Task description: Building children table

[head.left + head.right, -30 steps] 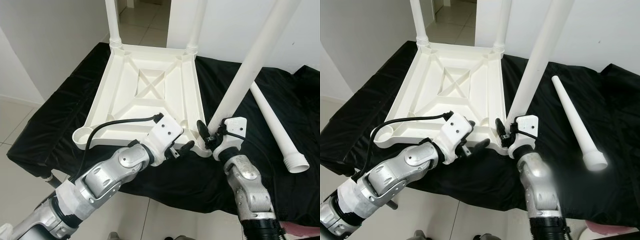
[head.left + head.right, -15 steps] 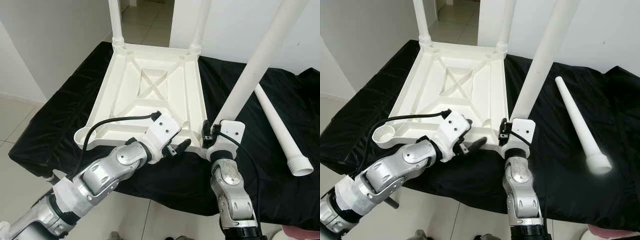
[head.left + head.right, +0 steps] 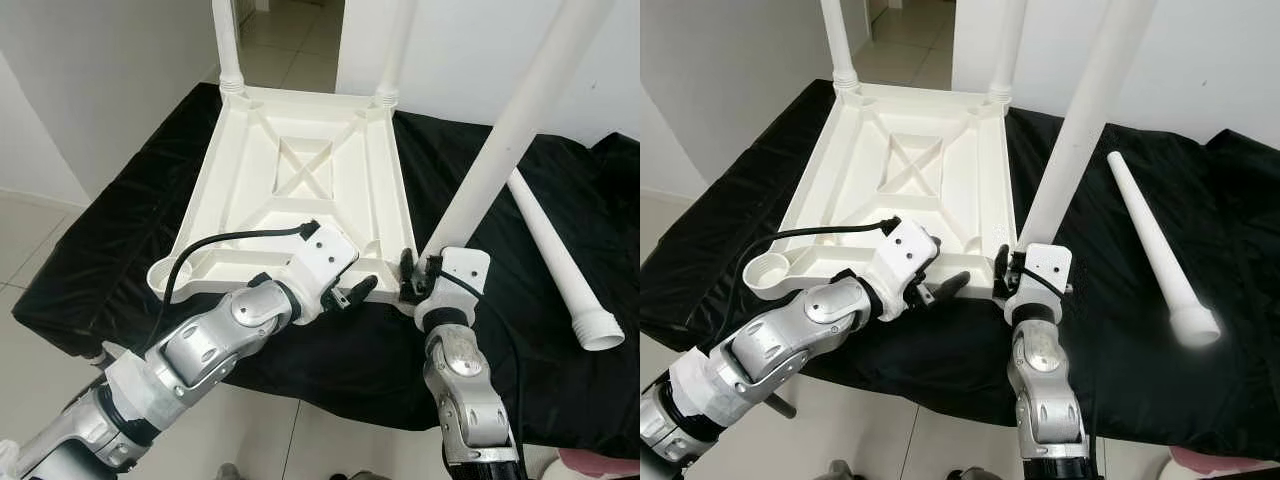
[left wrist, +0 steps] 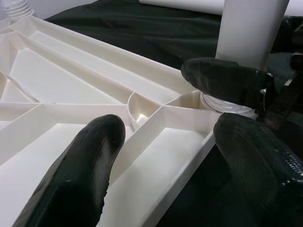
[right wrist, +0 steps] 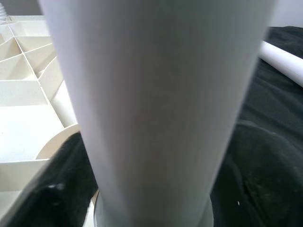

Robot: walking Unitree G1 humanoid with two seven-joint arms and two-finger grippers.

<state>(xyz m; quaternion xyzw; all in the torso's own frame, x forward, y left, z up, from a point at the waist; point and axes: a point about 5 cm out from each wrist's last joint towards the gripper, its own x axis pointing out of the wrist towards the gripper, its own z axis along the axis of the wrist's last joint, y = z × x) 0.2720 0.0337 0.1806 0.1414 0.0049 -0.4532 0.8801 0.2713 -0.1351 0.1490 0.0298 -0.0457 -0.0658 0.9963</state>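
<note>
While the white plastic ribbed tabletop (image 3: 300,190) lies upside down on the black cloth (image 3: 120,240), a long white plastic table leg (image 3: 500,140) stands tilted in its near right corner socket, rising up and away from the robot. Right gripper (image 3: 412,280) sits at the foot of this leg; its black fingers (image 5: 57,189) flank the leg base on either side, clamped on it as far as the right wrist view shows. Left gripper (image 3: 352,293) is just beside it, at the tabletop's near edge. Its two black fingers (image 4: 90,161) are apart: one lies over the ribbed underside, the other hangs outside the rim above the cloth, so the near edge wall runs between them. Contact with the rim cannot be judged.

Beyond the jaws, at the far edge of the tabletop, two more white legs (image 3: 228,45) stand upright in the far corner sockets. Near left corner socket (image 3: 165,275) is a round open ring. Out past the right gripper, well apart from it, a fourth white tapered leg (image 3: 555,260) lies loose on the cloth, wide threaded end toward the robot. Pale tiled floor (image 3: 40,230) surrounds the draped surface.
</note>
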